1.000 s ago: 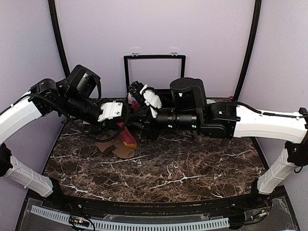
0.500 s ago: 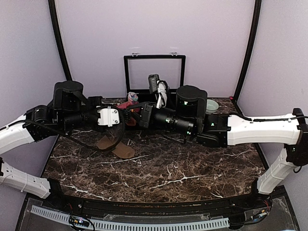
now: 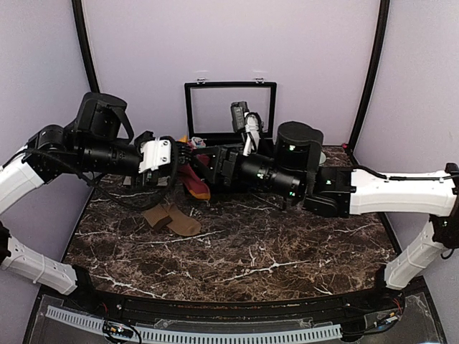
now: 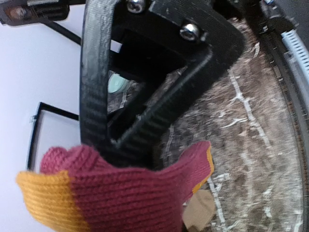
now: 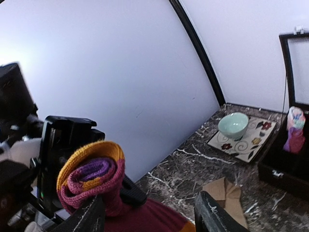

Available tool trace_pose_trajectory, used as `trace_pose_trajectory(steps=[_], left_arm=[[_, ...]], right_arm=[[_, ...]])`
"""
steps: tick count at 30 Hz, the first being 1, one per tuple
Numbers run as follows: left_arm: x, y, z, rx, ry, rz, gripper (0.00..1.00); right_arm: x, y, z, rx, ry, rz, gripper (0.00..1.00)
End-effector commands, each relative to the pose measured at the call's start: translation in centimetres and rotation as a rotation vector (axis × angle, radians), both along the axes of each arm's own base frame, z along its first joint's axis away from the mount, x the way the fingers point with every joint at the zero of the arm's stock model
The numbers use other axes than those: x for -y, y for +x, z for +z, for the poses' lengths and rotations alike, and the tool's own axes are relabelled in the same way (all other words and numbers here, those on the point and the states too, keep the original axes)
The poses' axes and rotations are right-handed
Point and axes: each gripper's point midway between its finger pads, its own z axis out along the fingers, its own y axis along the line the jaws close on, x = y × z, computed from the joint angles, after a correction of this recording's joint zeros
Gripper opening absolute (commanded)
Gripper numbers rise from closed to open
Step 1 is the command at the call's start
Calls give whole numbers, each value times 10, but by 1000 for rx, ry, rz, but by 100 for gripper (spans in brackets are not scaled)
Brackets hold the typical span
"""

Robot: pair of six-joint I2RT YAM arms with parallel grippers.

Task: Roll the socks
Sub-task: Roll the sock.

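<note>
A: Left claw point(image 3: 181, 152), what's it doing?
B: Pinching narrow on the red sock point(image 3: 195, 179) and holding it up off the table point(image 3: 287, 251), toward the back. The orange toe is hanging loose beside the finger.
A: Tan socks point(image 3: 171, 218)?
B: Lying flat on the table, below the red sock. Nothing is touching them.
A: Right claw point(image 5: 147, 212)?
B: Standing wide and gripping nothing. The rolled cuff point(image 5: 91, 176) is sitting just above one finger, with red knit trailing down between the two.
A: How's it handling?
B: I'm judging it soft, light, limp and not fragile. The knit is looking grippy rather than slippery, but the roll is probably wanting to spring open.
A: Where to grab?
B: I'm thinking across the rolled cuff, squeezing through all the layers. I'm skipping the toe, since it's just dangling and giving no control.
</note>
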Motion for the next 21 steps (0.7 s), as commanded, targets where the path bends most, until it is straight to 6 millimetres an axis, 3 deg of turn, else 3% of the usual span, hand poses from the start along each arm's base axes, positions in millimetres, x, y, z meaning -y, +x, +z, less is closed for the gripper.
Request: trace_pose_trajectory(steps=[1, 3, 4, 5, 8, 10, 12, 21], left_arm=[[4, -81, -6, -609, -20, -235, 0], [3, -103, 0, -785, 0, -317, 0], [3, -116, 2, -877, 15, -368, 0], [4, -123, 4, -943, 30, -398, 0], [3, -138, 5, -1089, 67, -450, 0], [4, -141, 7, -1118, 55, -469, 0], [4, -144, 12, -1120, 38, -498, 0], [7, -148, 11, -1201, 26, -504, 0]], right_arm=[[38, -16, 40, 342, -64, 5, 65], [47, -45, 54, 481, -64, 122, 74], [51, -60, 48, 539, -81, 192, 96], [53, -72, 46, 589, -94, 249, 99], [62, -92, 46, 665, -135, 339, 99], [64, -95, 38, 669, -185, 365, 95], [65, -99, 45, 696, -202, 375, 90], [44, -110, 21, 729, -328, 463, 78]])
